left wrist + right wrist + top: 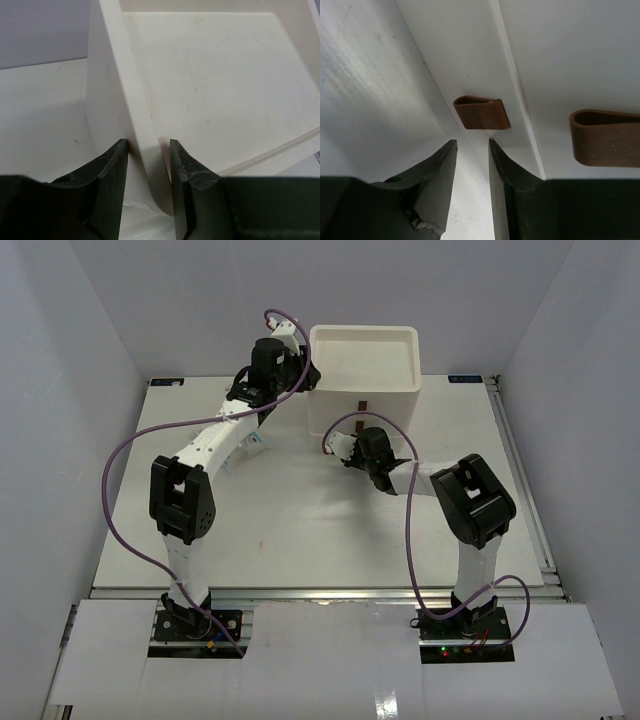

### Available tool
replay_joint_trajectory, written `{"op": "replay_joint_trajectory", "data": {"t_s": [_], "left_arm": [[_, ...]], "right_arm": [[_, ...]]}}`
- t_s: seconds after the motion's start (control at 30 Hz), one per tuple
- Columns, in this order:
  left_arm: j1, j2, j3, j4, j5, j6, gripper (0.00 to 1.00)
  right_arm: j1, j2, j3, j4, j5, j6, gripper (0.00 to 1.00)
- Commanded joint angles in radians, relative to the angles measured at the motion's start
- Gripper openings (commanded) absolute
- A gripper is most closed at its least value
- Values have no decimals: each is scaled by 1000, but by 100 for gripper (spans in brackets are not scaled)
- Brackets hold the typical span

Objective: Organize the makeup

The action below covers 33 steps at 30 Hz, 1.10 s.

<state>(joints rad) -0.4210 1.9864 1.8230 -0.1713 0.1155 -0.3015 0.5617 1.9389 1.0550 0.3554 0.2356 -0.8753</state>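
Left tool [148, 146]: jaws part-closed, clamped on the left wall of the white drawer box [210, 90]. Right tool [472, 145]: jaws narrowly apart, holding nothing, just before a brown handle [482, 113]. Makeup: one small white-blue packet [257, 441] lies on the tabletop [300, 530], partly hidden beneath the left arm.

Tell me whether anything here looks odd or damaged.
The jaws of the left gripper clamp the side wall of the large white rectangular box, an odd thing to grip. On the right gripper, one finger looks frayed low down.
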Motion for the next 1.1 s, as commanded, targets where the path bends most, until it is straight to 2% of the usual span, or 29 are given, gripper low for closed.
{"op": "replay_joint_trajectory", "data": {"t_s": [0.0, 0.2, 0.33, 0.5, 0.57, 0.67, 0.7, 0.77, 0.87, 1.07], "left_arm": [[-30, 19, -55, -101, 141, -2, 40], [-30, 19, -51, -93, 147, -27, 42], [-30, 12, -39, -93, 140, -41, 47], [-16, -13, 9, -97, 115, -41, 53], [-8, -31, 34, -97, 99, -37, 61], [2, -67, 59, -99, 74, 0, 71], [5, -79, 61, -99, 59, 26, 76], [14, -125, 48, -106, 8, 54, 86], [36, -209, -23, -99, -38, 123, 93], [98, -424, -316, -57, -45, 262, 95]], "right_arm": [[-12, -1, 20, 164, 62, -20, 44], [-17, -14, 15, 158, 44, -6, 52], [-17, -131, -20, 22, -115, 61, 52], [-50, -423, -52, -315, -497, 194, 53], [-80, -521, -55, -446, -636, 217, 58], [-171, -647, -59, -664, -927, 125, 64], [-195, -687, -62, -703, -1054, 87, 67], [-272, -733, -81, -785, -1209, 64, 71], [-359, -770, -117, -849, -1305, 21, 71], [-477, -848, -171, -860, -1421, 26, 72]]}}
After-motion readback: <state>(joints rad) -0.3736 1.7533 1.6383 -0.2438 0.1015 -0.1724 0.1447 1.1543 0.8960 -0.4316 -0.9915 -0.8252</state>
